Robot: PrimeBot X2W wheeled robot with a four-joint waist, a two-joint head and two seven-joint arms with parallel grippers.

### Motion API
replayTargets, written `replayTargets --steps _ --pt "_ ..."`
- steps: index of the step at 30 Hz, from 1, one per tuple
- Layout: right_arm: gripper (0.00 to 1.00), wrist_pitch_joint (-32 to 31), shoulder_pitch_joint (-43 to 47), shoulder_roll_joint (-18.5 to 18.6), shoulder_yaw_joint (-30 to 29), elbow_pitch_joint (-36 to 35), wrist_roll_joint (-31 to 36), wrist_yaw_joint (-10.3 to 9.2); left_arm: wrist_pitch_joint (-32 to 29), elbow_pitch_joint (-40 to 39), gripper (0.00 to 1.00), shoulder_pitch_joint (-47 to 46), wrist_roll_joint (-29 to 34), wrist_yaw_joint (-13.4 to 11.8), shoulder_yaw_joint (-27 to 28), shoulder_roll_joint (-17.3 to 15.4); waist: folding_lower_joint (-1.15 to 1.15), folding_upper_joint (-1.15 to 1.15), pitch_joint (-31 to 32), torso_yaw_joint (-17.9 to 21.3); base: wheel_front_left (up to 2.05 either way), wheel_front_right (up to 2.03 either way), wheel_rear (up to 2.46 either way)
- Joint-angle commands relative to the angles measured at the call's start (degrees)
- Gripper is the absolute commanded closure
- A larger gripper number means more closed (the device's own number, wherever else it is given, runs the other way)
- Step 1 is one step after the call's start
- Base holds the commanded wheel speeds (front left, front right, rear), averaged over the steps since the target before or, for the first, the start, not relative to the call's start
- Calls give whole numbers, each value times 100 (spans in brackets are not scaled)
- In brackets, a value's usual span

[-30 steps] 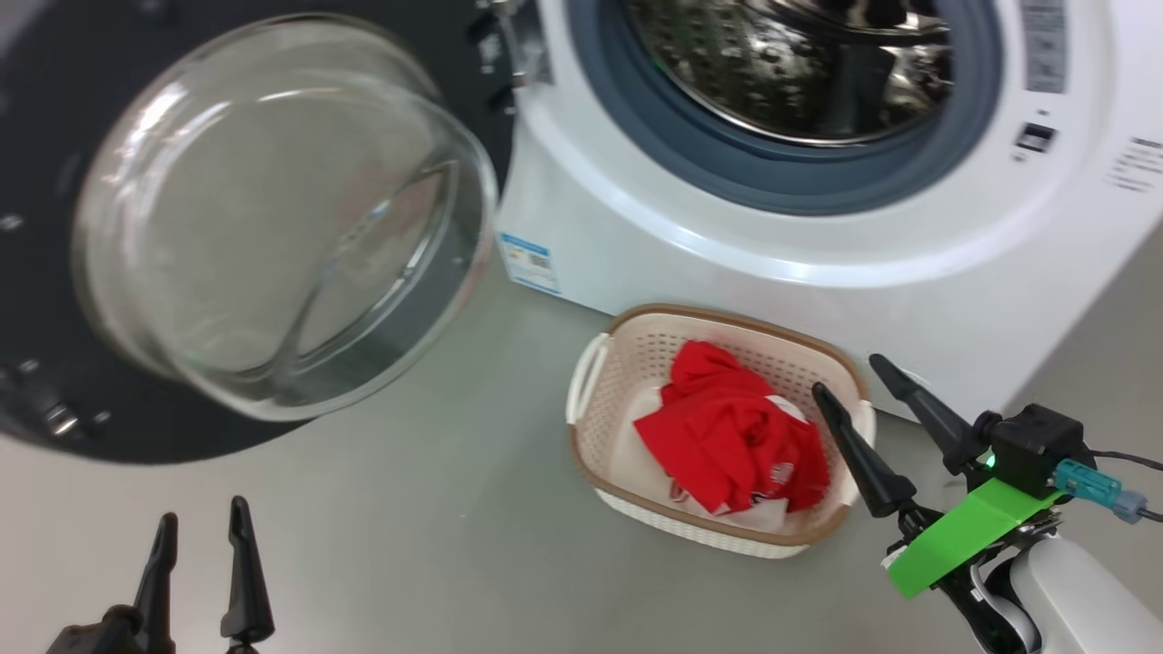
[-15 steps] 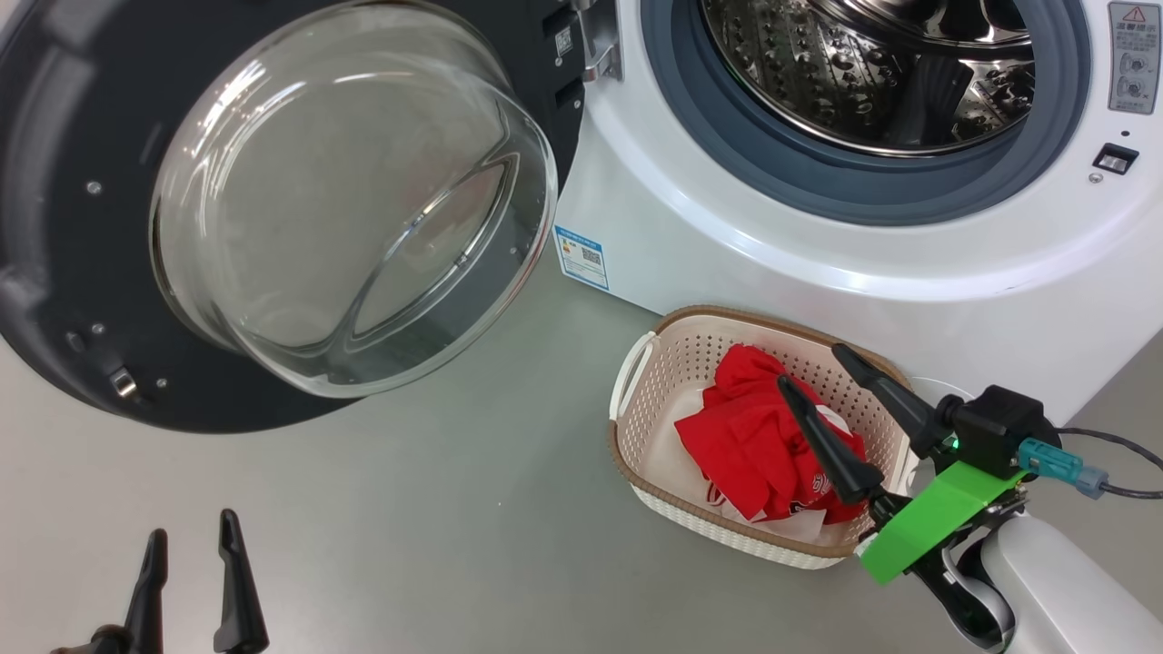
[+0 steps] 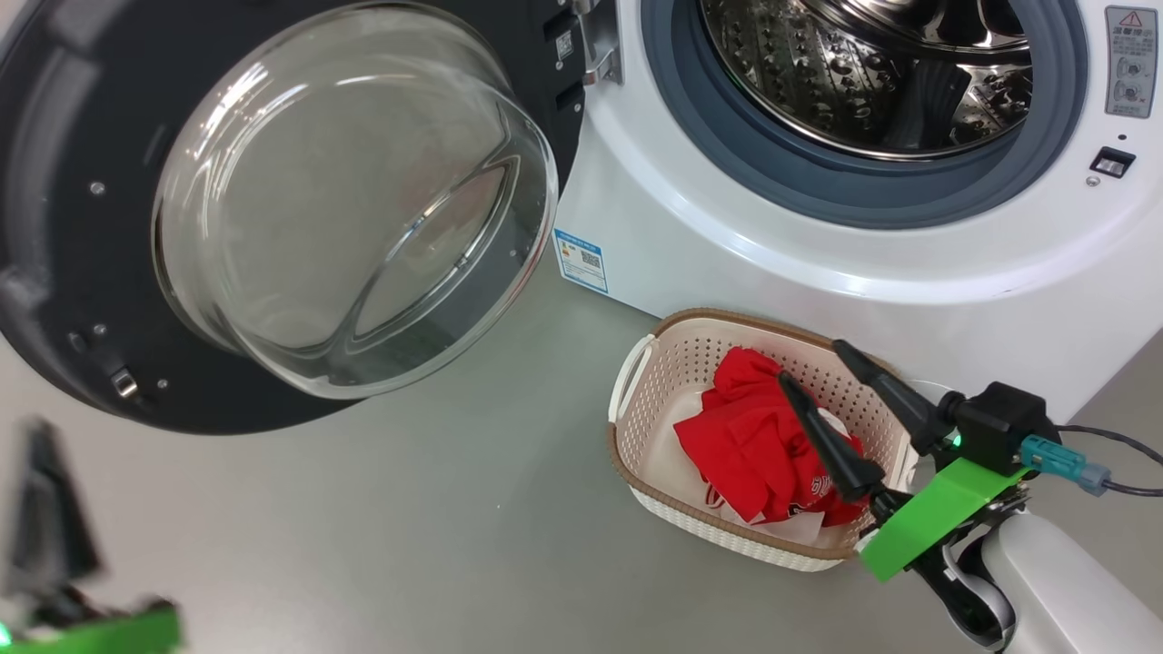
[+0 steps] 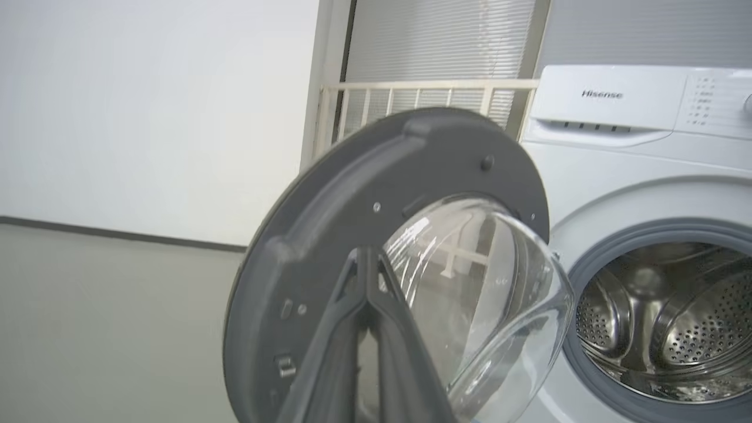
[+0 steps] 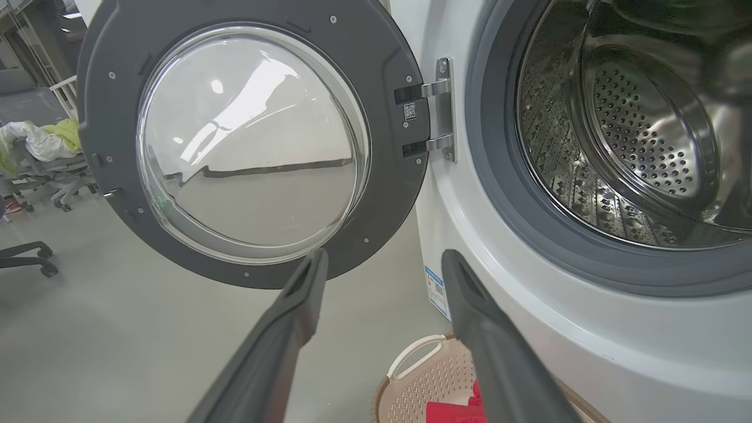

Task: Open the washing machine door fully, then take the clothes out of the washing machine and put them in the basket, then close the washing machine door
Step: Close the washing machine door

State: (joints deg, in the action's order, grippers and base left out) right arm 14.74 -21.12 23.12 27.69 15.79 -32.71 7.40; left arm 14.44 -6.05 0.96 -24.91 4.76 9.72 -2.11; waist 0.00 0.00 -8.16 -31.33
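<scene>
At 4 o'clock my right tool (image 3: 810,360) hovered spread and empty over the basket (image 3: 677,359), the clothes (image 3: 754,445) heaped inside. My left tool (image 4: 365,258), pressed together, pointed at the washing machine door (image 3: 54,227), wide open at 10 o'clock. Beyond, in the washing machine (image 3: 727,263), the drum (image 3: 818,73) looked empty; only closing remained.

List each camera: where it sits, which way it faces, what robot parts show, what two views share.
Head view: on the head, looking down at the washing machine, the open washing machine door and the basket with the clothes; right gripper open, left gripper blurred.
Left wrist view: on that wrist, facing the door's inner side and drum; shut fingers.
Right wrist view: on that wrist, facing door, hinge and drum; open fingers.
Both wrist views share the door's glass bowl and the drum.
</scene>
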Motion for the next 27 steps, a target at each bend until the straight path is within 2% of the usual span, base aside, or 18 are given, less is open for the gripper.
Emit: replayTargets --steps 1,5,8,12,18,23,27 --pt "0 26 62 21 36 -131 -64 9 56 -260 100 -328 -13 74 310 -203 0 0 0 4 0 0 0" --pt "0 26 163 26 -52 -165 -34 9 56 -517 100 -1001 -152 200 790 -760 0 0 7 23 0 0 0" --pt "0 26 239 26 -142 -191 -6 9 56 -243 100 -1736 -683 247 1097 -1290 0 0 -6 39 0 0 0" --pt "0 26 326 43 -258 -236 33 9 31 578 100 -2767 -1549 268 1177 -2101 0 0 -36 61 0 0 0" --pt "0 26 308 63 -292 -273 87 9 -78 2350 100 -3937 -2789 271 964 -3320 0 0 -172 230 0 0 0" --pt "0 26 247 97 -293 -269 115 9 -1115 3735 100 -4669 -4041 271 609 -3762 0 0 -316 301 0 0 0" --pt "0 26 202 113 -295 -264 138 9 -1905 4473 100 -5038 -4617 272 296 -4003 0 0 -406 324 0 0 0"
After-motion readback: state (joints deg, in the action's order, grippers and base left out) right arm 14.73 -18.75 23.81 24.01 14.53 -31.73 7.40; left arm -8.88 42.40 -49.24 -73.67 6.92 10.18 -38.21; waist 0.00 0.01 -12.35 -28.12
